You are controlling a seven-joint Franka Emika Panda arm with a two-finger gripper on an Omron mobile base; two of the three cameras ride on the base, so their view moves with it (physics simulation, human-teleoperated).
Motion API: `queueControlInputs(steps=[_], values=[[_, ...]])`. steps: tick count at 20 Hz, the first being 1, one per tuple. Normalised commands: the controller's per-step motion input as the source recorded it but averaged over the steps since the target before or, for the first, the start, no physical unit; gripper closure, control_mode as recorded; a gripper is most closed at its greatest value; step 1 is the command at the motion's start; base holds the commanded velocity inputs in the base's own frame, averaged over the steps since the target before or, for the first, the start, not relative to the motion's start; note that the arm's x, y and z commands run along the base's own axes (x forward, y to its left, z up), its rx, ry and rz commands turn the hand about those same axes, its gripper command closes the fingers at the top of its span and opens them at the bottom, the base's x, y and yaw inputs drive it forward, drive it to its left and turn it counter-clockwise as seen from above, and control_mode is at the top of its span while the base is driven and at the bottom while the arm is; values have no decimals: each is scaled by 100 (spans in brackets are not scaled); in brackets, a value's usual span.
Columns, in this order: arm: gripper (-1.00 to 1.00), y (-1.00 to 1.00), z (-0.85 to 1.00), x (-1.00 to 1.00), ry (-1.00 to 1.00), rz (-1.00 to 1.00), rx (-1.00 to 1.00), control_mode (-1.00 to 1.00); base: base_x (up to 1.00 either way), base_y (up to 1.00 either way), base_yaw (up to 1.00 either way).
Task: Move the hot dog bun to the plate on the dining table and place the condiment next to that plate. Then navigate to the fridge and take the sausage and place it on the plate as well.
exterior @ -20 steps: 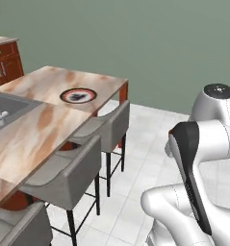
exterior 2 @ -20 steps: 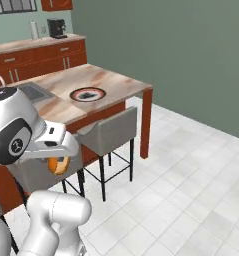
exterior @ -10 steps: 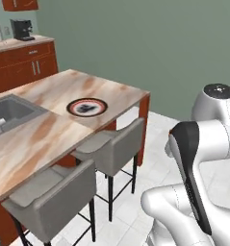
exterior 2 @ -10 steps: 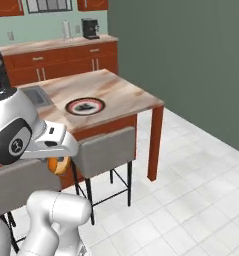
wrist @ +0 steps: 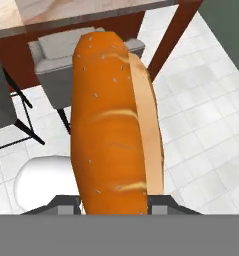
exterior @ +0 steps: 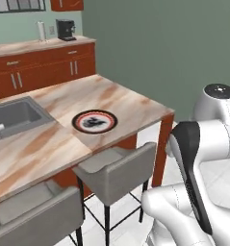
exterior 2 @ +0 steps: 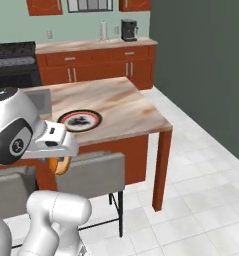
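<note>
Since the earlier frames the whole scene has slid across both base views: the base has driven, so the long dining table with the beige-pink marbled top (exterior: 54,144) now sits closer and more squarely ahead, and the back counter with red-brown cabinets (exterior 2: 96,62) shows more fully. The arm's pose looks unchanged.

The gripper (wrist: 113,202) holds the oblong golden-orange hot dog bun (wrist: 113,125), jaws closed narrowly on its near end; the bun stands lengthwise up the hand view, its paler cut side to the right. In the right base view the bun (exterior 2: 59,165) peeks out orange under the white hand, held in the air beside the table's near edge.

Beneath the bun stand grey upholstered stools (exterior: 114,170) on thin dark legs, over a white tiled floor (exterior 2: 191,200). On the tabletop lies the round plate with the black-and-red rim and dark-patterned white centre (exterior: 95,121), near the table's end. An inset grey sink (exterior: 13,115) lies left of the plate. A dark coffee machine (exterior: 65,30) stands on the back counter.
</note>
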Motion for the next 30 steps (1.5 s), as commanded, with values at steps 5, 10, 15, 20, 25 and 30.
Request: queueControlInputs(steps=[5,10,15,20,25,30], values=[[100,0,0,0,0,0,0,100,66,-17,51],[100,0,0,0,0,0,0,100,64,-20,52],[100,0,0,0,0,0,0,100,77,-48,41],[100,0,0,0,0,0,0,100,82,-67,28],[100,-40,0,80,0,14,15,-100,19,-11,5],[100,-52,0,100,2,10,18,-100,0,0,0]])
